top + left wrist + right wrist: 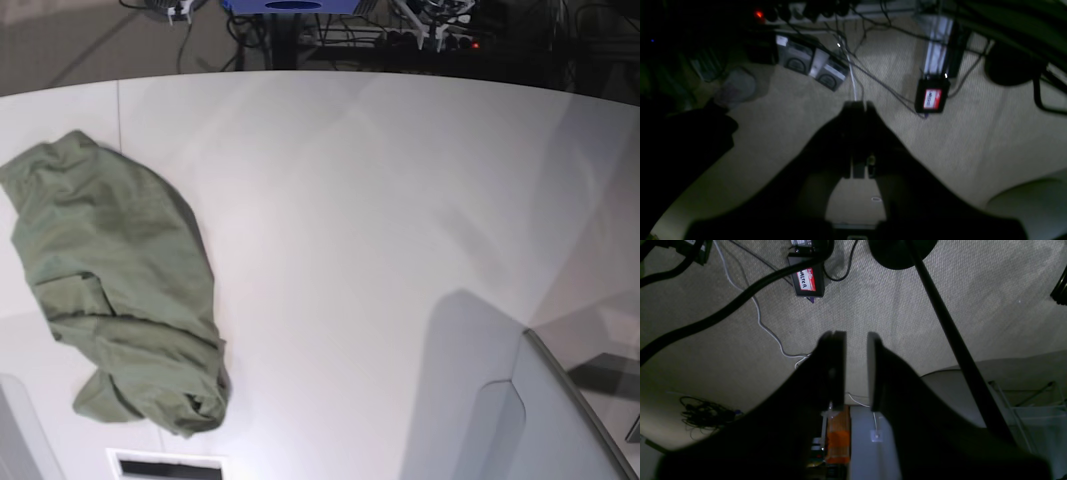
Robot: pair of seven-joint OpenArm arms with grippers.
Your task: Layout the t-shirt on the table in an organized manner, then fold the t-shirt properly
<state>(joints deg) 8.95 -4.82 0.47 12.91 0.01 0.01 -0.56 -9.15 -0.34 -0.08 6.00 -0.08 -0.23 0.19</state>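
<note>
Left gripper (858,106) pressed shut and right gripper (856,340) parted by a narrow gap, both empty and aimed at the carpeted floor (907,316) as the t-shirt (115,290) waits untouched.

Neither arm appears in the base view; each wrist camera looks down past its own dark fingers at cables and a labelled black box (808,280), not at cloth. The olive t-shirt lies crumpled in a heap at the left side of the white table (350,200), well apart from both grippers. By all appearances the layout step has not begun; the next move calls for bringing the arms over the table, opening a gripper, and pinching an edge of the heap to spread it flat.
</note>
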